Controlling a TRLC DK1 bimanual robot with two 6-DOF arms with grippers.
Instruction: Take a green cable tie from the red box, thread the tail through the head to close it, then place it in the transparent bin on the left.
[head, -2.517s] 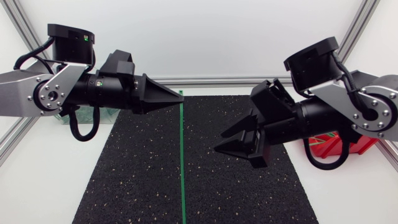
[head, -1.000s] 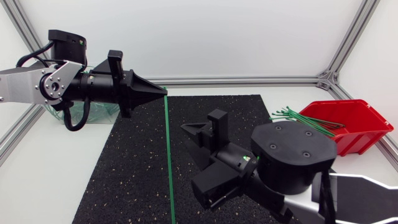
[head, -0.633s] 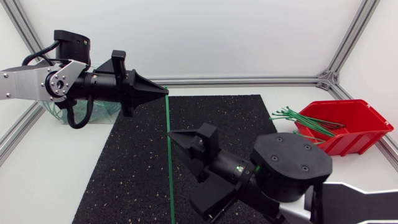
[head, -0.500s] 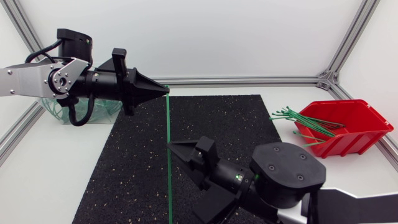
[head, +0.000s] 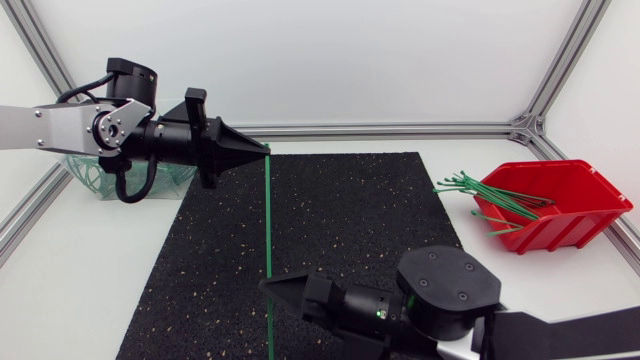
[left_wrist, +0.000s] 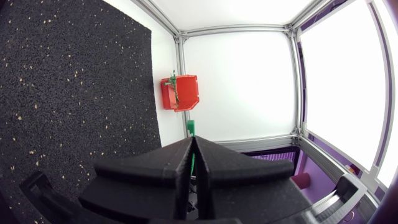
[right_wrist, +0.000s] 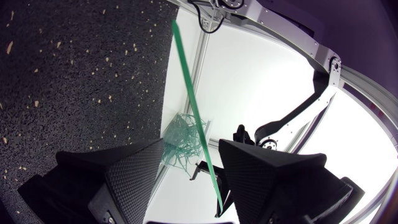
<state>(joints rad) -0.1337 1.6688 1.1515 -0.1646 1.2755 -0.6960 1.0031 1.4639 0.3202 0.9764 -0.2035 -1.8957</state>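
The left claw (head: 260, 148) pinches the green cable tie (head: 268, 215) at its far end. The right claw (right_wrist: 193, 147) gapes wide around it. The tie's near end is hard to see.

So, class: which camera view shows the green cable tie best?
The head view: the green cable tie shows as one long line from the left gripper. The right wrist view shows a stretch inside the open right gripper; the left wrist view, only a stub.
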